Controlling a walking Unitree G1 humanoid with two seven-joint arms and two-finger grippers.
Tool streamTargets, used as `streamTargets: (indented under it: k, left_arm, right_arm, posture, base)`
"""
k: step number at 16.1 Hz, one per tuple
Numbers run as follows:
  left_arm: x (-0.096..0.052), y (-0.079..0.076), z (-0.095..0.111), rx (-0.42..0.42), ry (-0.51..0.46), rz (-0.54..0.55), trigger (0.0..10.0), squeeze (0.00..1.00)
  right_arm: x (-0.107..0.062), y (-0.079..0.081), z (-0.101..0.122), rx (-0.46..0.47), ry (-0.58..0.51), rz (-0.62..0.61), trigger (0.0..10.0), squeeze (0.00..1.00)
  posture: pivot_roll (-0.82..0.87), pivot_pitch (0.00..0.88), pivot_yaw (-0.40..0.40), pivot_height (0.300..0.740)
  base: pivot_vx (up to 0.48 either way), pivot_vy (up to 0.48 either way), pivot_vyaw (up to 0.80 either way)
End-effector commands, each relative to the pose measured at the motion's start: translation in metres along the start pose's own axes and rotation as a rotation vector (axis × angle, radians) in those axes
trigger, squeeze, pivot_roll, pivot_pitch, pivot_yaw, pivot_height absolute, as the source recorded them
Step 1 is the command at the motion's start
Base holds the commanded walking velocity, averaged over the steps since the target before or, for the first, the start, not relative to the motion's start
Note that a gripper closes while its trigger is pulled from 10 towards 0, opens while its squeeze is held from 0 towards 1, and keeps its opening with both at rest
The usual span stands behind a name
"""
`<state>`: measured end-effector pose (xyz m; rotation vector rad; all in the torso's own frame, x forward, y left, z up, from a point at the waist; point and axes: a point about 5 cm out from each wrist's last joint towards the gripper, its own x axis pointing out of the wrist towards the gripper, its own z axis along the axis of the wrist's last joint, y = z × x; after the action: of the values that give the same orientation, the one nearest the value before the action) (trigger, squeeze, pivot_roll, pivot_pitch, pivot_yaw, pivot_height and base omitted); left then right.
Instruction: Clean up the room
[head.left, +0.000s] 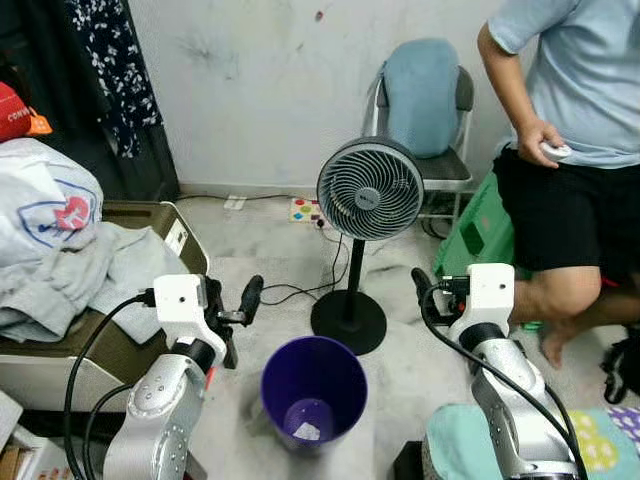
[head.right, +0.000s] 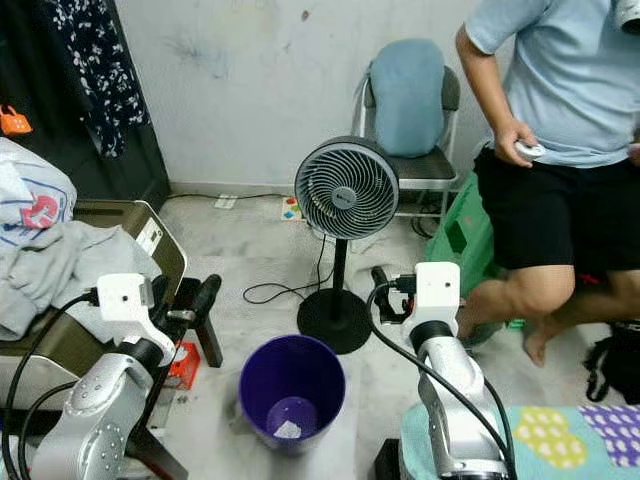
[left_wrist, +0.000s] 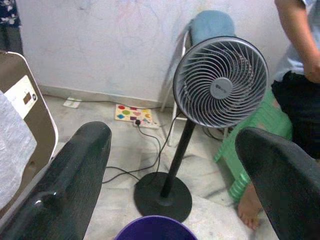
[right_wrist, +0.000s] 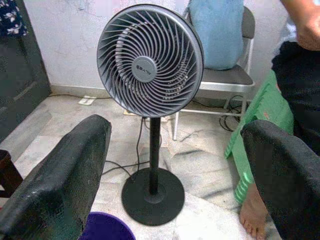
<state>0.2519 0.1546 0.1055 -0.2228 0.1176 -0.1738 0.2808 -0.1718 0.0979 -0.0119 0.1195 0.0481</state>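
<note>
i have both arms raised in front of me over a pale, marbled floor. the left gripper (left_wrist: 170, 175) has its fingers spread wide with nothing between them; the right gripper (right_wrist: 175, 180) stands the same, wide apart and empty.

the purple waste bin (head.left: 313, 391) stands on the floor between and below the two grippers, closer to me than the fan. it is upright, mouth open, with a small pale scrap (head.left: 308, 431) lying on its bottom. neither gripper touches it; its rim shows just under the fingers in both wrist views.

just behind the bin stands a grey pedestal fan (head.left: 369, 188) on a round black base (head.left: 348, 320), its black cord (head.left: 290, 292) trailing across the floor toward a colourful power strip (head.left: 305, 209) at the wall.

to my left, a heap of grey and white clothes (head.left: 60, 250) lies on top of a brown box-like unit (head.left: 150, 235). dark patterned cloth (head.left: 115, 70) hangs above it by the wall.

behind the fan, a folding chair (head.left: 430, 110) with a blue cover stands against the wall. beside it a person in a light blue shirt and black shorts sits on a green plastic stool (head.left: 480, 230), one hand (head.left: 538, 142) holding a small white object. a teal mat (head.left: 460, 440) with coloured dots lies by my right arm.
</note>
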Motion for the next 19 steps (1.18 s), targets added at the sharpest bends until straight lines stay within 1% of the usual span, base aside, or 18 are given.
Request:
streamTargets:
  k: [1,6,13,15,16,18,19]
  left_arm:
    - [0.0025,-0.0021,0.0010,0.002,0.000,-0.014,10.0,0.00]
    - [0.0022,-0.0027,0.0013,-0.005,-0.007,-0.013,10.0,0.00]
    - [0.0016,-0.0037,0.0008,-0.013,-0.007,-0.015,10.0,0.00]
    - [0.0018,-0.0049,0.0012,-0.002,-0.009,-0.026,10.0,0.00]
    - [0.0015,-0.0057,0.0016,-0.009,-0.016,-0.033,10.0,0.00]
    - [-0.0013,-0.0117,0.0042,-0.034,-0.039,-0.100,10.0,0.00]
    - [-0.0015,-0.0121,0.0045,-0.035,-0.041,-0.103,10.0,0.00]
  right_arm:
    - [0.0010,-0.0034,0.0021,-0.002,-0.010,-0.013,10.0,0.00]
    - [0.0016,-0.0035,0.0019,-0.005,-0.011,-0.008,10.0,0.00]
    - [0.0023,-0.0029,0.0014,-0.009,-0.010,-0.003,10.0,0.00]
    - [0.0023,-0.0029,0.0012,-0.010,-0.010,-0.003,10.0,0.00]
    - [0.0024,-0.0029,0.0012,-0.010,-0.010,-0.003,10.0,0.00]
    - [0.0024,-0.0031,0.0009,-0.010,-0.010,-0.004,10.0,0.00]
    - [0.0024,-0.0031,0.0009,-0.010,-0.010,-0.004,10.0,0.00]
  posture:
    - [-0.12,0.000,0.000,0.740]
    - [-0.12,0.000,-0.006,0.740]
    - [-0.12,0.000,-0.008,0.740]
    - [-0.12,0.000,-0.008,0.740]
    - [-0.12,0.000,-0.008,0.740]
    - [-0.12,0.000,-0.008,0.740]
    - [-0.12,0.000,-0.008,0.740]
  base:
    - [0.000,0.000,0.00]
    - [0.000,0.000,0.00]
    - [0.000,0.424,0.00]
    - [0.000,0.000,0.00]
    - [0.000,0.000,0.00]
    - [0.000,0.000,0.00]
    - [0.000,0.000,0.00]
